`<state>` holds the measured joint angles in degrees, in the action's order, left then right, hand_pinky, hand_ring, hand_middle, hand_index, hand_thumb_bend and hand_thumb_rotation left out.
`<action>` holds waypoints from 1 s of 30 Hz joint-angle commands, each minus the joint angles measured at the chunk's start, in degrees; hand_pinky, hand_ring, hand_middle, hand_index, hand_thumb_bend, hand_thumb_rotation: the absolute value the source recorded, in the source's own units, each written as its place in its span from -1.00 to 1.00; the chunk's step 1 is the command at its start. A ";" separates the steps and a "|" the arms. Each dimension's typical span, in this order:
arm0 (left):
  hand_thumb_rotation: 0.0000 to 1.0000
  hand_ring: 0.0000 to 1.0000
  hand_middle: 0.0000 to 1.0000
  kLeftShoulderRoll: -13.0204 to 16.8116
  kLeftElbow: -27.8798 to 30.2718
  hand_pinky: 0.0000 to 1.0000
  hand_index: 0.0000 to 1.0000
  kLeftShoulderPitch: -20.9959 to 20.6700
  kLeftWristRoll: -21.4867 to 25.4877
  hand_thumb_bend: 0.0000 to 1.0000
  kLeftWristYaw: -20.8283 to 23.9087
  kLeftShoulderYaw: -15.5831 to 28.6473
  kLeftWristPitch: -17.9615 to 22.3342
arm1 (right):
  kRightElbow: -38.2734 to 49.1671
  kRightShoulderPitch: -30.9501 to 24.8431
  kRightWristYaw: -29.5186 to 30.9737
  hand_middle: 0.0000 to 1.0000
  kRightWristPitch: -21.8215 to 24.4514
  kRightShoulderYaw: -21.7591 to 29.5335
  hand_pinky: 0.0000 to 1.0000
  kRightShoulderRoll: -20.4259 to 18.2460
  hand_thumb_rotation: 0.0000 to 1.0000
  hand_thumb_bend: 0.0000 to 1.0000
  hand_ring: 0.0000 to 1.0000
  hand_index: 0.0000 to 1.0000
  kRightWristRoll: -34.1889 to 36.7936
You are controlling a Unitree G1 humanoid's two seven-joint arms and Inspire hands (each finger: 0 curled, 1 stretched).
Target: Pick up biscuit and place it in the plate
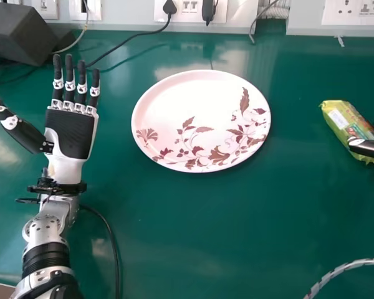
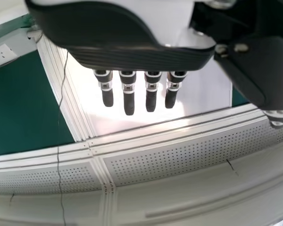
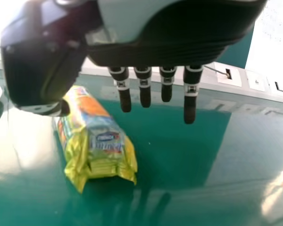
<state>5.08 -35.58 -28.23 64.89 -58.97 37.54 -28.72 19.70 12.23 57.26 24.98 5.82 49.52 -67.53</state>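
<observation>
Biscuit packet (image 1: 347, 124) lying on the counter (image 1: 206, 230), to the right of the plate (image 1: 202, 118) and apart from it. Right hand (image 3: 167, 42): fingers (image 3: 125, 98) straight and slightly spread, pinching nothing; thumb over or beside the wrapper, contact indeterminable. Left hand (image 1: 71, 134): palm up at the left of the counter, fingers straight and close together. Handling, as judged: packet probably light, its film slippery and soft at the crimped ends, its contents stiff but brittle. Suggested hold — across the middle, thumb and fingers on opposite long sides — with gentle closure; hard pressure could crack the biscuits, and an end grip could let the packet slip or swing.
</observation>
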 commanded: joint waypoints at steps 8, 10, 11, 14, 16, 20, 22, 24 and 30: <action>0.60 0.90 1.00 -5.31 -1.39 1.00 1.00 5.77 4.00 1.00 4.77 1.07 -4.70 | 1.70 0.17 1.02 0.97 0.17 0.45 0.25 1.33 -0.67 -0.07 0.53 0.82 0.65; 0.60 0.89 1.00 -5.69 -1.06 1.00 1.00 5.80 5.15 1.00 5.95 1.47 -5.65 | 1.87 0.10 0.74 0.95 0.25 0.63 0.24 1.21 -0.72 -0.14 0.45 0.78 0.81; 0.59 0.89 1.00 -5.83 -0.90 1.00 1.00 5.82 5.85 1.00 7.00 1.73 -6.33 | 2.00 0.06 0.64 0.93 0.24 0.73 0.22 1.19 -0.77 -0.15 0.40 0.75 0.92; 0.59 0.89 1.00 -6.15 -0.07 0.98 1.00 6.02 6.59 1.00 8.11 1.79 -6.81 | 2.30 0.04 0.74 0.89 0.33 1.05 0.14 1.21 -0.97 -0.09 0.01 0.69 1.09; 0.56 0.90 1.00 -6.07 0.45 0.98 1.00 6.24 5.26 1.00 7.09 1.02 -5.01 | 2.43 0.04 0.80 0.93 0.61 1.45 0.16 1.03 -0.99 -0.08 -0.04 0.76 1.38; 0.56 0.89 1.00 -4.65 -0.72 0.95 1.00 6.20 2.45 1.00 5.38 -0.37 -2.54 | 2.57 -0.17 0.77 0.99 0.55 1.49 0.26 1.19 -0.48 0.18 0.51 0.80 1.64; 0.59 0.88 1.00 -3.90 -1.97 0.93 1.00 5.98 1.03 1.00 4.24 -0.92 -1.27 | 2.34 -0.25 0.63 1.00 0.23 0.82 0.34 1.21 -0.34 0.35 0.65 0.83 1.42; 0.61 0.89 1.00 -3.58 -3.20 0.96 1.00 5.74 -0.16 1.00 3.19 -1.26 0.28 | 1.99 -0.41 -0.71 1.00 0.01 0.15 0.52 0.40 -0.11 0.51 0.80 0.88 1.35; 0.67 0.90 1.00 -4.07 -4.08 0.98 1.00 5.52 -1.30 1.00 2.48 -1.33 1.70 | 0.10 -0.04 -4.39 1.00 -0.20 -2.87 0.62 -0.88 0.20 0.69 0.86 0.90 -0.24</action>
<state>2.79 -35.00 -27.95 65.82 -56.18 36.30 -27.50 20.62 12.18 53.81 24.86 3.97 49.46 -67.05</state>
